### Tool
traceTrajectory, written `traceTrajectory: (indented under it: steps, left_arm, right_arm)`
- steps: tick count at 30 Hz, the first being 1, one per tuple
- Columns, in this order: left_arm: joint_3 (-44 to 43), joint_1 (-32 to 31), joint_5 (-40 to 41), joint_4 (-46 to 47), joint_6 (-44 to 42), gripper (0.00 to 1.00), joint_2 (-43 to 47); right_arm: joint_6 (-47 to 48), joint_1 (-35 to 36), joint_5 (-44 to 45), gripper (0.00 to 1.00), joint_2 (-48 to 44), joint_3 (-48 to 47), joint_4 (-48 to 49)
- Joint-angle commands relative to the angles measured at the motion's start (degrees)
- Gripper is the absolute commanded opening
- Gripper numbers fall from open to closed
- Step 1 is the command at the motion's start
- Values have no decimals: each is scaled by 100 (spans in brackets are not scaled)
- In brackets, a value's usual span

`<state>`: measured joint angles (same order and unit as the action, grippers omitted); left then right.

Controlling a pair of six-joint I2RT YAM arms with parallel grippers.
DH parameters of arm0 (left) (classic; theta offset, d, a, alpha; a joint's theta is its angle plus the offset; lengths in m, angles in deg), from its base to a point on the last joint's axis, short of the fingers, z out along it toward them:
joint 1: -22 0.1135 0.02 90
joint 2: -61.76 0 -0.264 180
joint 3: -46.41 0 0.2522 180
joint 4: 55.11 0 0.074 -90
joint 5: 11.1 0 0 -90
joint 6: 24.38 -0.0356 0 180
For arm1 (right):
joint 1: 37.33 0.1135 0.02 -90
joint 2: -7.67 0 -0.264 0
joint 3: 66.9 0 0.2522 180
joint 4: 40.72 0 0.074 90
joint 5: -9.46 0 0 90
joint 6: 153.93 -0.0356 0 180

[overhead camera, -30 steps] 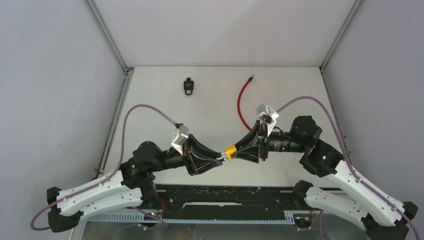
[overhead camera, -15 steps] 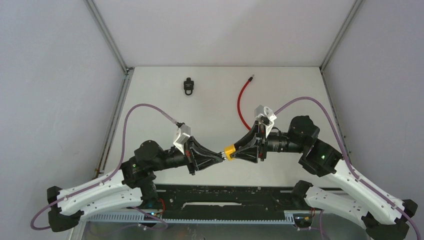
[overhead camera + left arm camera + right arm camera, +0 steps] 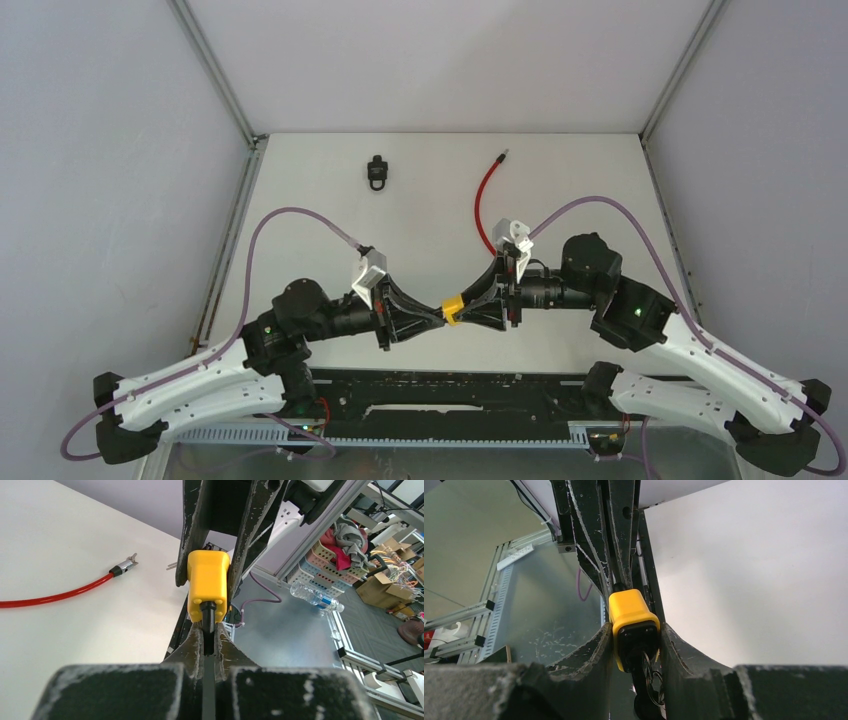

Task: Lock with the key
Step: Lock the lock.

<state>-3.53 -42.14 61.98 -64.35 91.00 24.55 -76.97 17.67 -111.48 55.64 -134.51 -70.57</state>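
- Between grey walls, the white table (image 3: pixel 420 200) carries a red cable (image 3: pixel 483 205), well beyond both pairs of fingers.
- Right gripper (image 3: pixel 635 630) clamps the yellow lock (image 3: pixel 631 612) from both sides, between its fingertips.
- Left gripper (image 3: pixel 209 632) is pinched closed on a black stem (image 3: pixel 209 622) that juts from the lock, just ahead of its fingertips.

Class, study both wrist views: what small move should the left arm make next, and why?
Probably hold the left gripper still, to keep the lock steady while the right gripper lets go. It is shut on what looks like the lock's black shackle, which sits in the yellow lock body. The right gripper clamps that body from both sides.
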Motion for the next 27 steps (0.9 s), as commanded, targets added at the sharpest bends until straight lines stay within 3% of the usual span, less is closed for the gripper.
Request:
traceTrajectory:
  steps: [1,23,25,27]
  left_arm:
    - [-283,-37,-47,828,69,0,-202]
    - [-160,-37,133,711,-21,0,60]
    - [-102,-37,200,625,-52,0,181]
    - [-18,-37,236,596,-68,0,324]
  right_arm:
    - [163,351,53,0,418,-161,522]
    - [476,479,383,0,194,-161,241]
    - [494,424,238,13,77,-157,200]
    - [493,396,146,33,-58,-161,187]
